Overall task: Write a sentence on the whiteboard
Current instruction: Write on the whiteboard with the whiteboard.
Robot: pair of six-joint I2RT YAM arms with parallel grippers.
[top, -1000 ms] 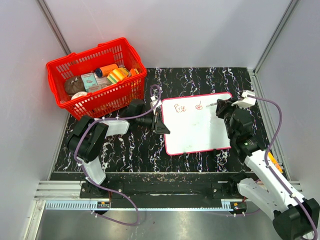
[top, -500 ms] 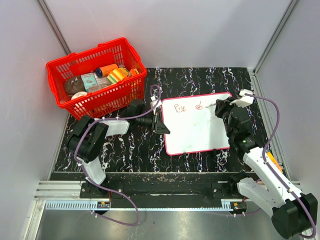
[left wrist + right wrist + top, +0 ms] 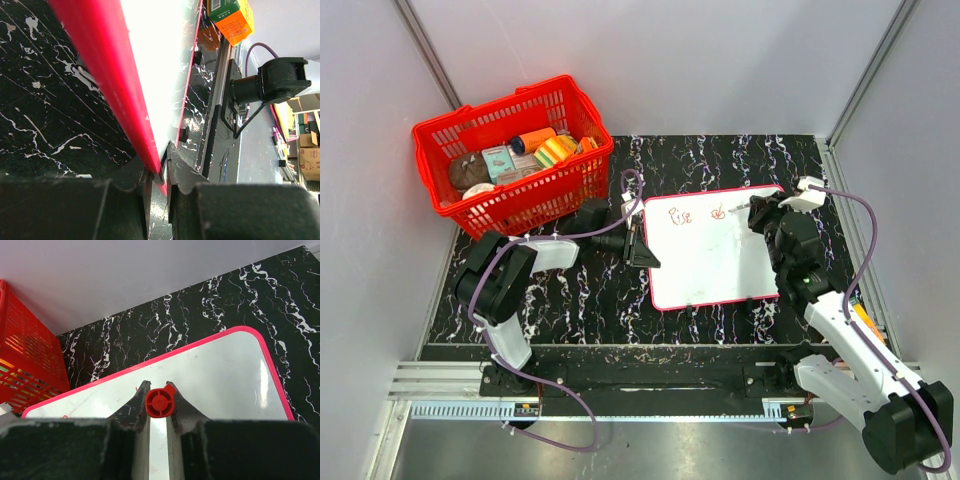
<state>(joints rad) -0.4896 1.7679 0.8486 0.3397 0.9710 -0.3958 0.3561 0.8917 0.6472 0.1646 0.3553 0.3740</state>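
The whiteboard (image 3: 710, 262) stands tilted on the black marbled table, right of centre. Red handwriting (image 3: 680, 215) and a further small red mark (image 3: 719, 211) sit near its far edge. My left gripper (image 3: 641, 246) is shut on the board's left edge; the left wrist view shows the red-pink edge (image 3: 112, 75) pinched between the jaws (image 3: 159, 176). My right gripper (image 3: 761, 213) is shut on a red marker (image 3: 160, 402), whose thin tip (image 3: 737, 209) points at the board just right of the small mark. The right wrist view shows the board's far right corner (image 3: 235, 370) beneath the marker.
A red basket (image 3: 515, 150) with several small items stands at the far left. An orange-and-green box (image 3: 230, 15) shows past the board in the left wrist view. An orange object (image 3: 861, 318) lies by the right arm. Grey walls enclose three sides.
My right arm has shifted slightly left with the marker over the board's far right part. The left arm and the board have not moved.
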